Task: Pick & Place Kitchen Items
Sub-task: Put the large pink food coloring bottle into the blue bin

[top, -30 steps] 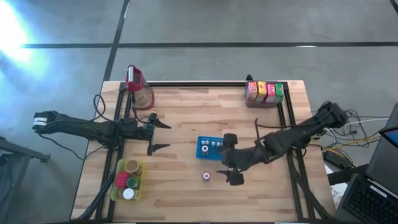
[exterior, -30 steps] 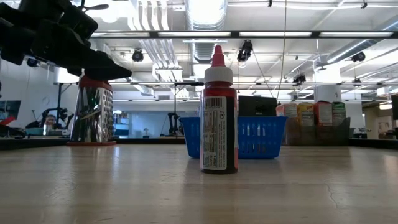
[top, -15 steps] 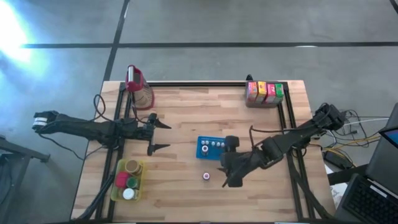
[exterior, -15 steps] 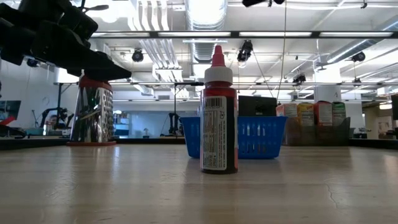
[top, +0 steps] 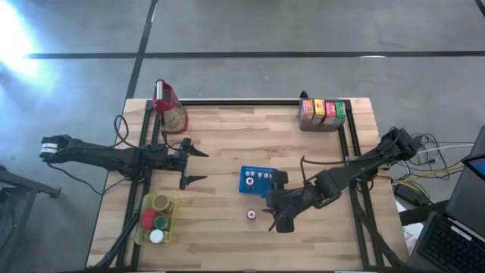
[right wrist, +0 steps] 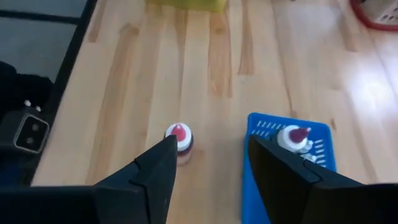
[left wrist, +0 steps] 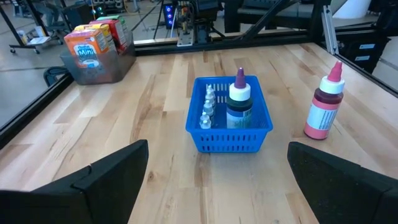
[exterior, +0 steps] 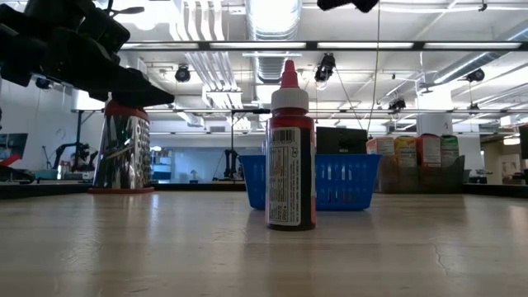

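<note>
Pale wood table (top: 227, 136) — grey concrete floor (top: 250, 26), ceiling ducts (exterior: 272, 21)

A bottle (top: 251, 215) stands on the table (top: 227, 136) just in front of the basket (top: 256, 180), with smaller bottles (left wrist: 208, 107) inside the basket.

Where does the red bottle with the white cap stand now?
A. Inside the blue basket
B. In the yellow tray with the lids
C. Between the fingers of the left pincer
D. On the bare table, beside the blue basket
D: the red bottle stands upright on the table beside the blue basket, outside it and held by neither pincer.
</note>
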You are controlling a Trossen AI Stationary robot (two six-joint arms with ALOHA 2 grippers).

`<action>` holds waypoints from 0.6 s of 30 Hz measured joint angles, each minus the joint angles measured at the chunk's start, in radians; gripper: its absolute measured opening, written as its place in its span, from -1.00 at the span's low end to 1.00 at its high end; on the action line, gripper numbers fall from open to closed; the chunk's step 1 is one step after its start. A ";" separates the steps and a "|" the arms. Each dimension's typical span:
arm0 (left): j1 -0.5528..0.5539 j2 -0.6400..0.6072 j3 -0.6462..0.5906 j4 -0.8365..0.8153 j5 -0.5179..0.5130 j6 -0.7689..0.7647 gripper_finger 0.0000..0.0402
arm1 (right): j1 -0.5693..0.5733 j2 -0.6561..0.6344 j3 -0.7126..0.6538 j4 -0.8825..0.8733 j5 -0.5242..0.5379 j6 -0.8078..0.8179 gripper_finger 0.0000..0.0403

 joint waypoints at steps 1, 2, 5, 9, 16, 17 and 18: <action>0.000 0.000 0.000 0.000 0.000 0.000 0.94 | -0.001 0.009 -0.002 0.005 -0.008 0.000 -0.05; 0.000 0.000 0.000 0.000 0.000 0.000 0.94 | -0.005 0.021 -0.002 0.025 -0.016 0.000 -0.04; 0.000 0.000 0.000 -0.001 0.000 0.000 0.94 | -0.007 0.047 -0.003 0.022 -0.036 0.006 -0.01; 0.000 0.002 0.000 -0.007 0.000 0.000 0.94 | -0.011 0.094 -0.002 0.043 -0.053 0.013 0.04; 0.000 0.007 0.000 -0.016 0.000 0.000 0.94 | -0.027 0.147 -0.002 0.084 -0.152 0.054 0.12; 0.000 0.007 0.000 -0.020 0.000 0.000 0.94 | -0.028 0.149 -0.003 0.084 -0.152 0.057 0.13; 0.000 0.007 0.000 -0.023 0.000 0.000 0.94 | -0.028 0.150 -0.005 0.083 -0.152 0.057 0.15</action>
